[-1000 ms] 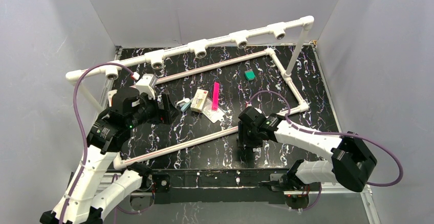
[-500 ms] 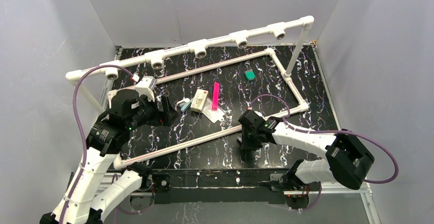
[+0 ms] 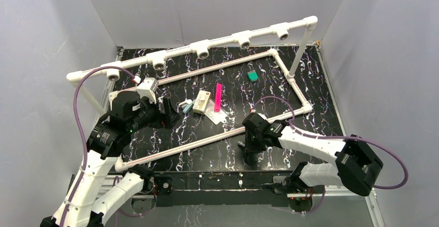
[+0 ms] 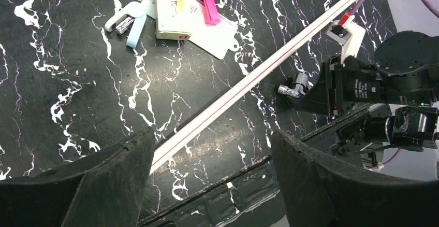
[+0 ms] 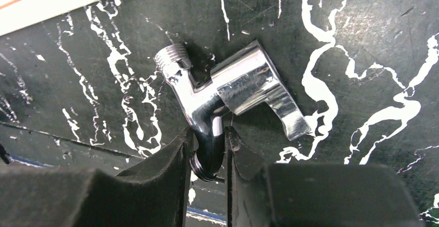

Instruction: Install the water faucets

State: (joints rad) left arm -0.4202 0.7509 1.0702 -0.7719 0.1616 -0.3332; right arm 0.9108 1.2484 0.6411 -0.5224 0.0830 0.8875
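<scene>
Right gripper (image 5: 209, 143) is pinched tight on the chrome water faucet (image 5: 228, 87), whose threaded end points to eleven o'clock in the wrist view. The tap sits low at the black marbled table (image 3: 290, 149), about six o'clock, just on the near side of the white pipe (image 3: 207, 140). Left gripper (image 4: 211, 139) hangs at nine o'clock, fingers spread wide, holding nothing.

We see soft, even light from above in the overhead view, bright on the pale walls (image 3: 46, 40) and leaving only faint shadows on the dark marbled table (image 3: 321, 82). In the right wrist view the faucet (image 5: 238, 84) is sharp, its chrome throwing hard white glare, while the right gripper (image 5: 209, 133) at the bottom edge is blurred. The left wrist view is crisp mid-frame, the left gripper (image 4: 211, 133) looming dark and soft in its lower corners.
</scene>
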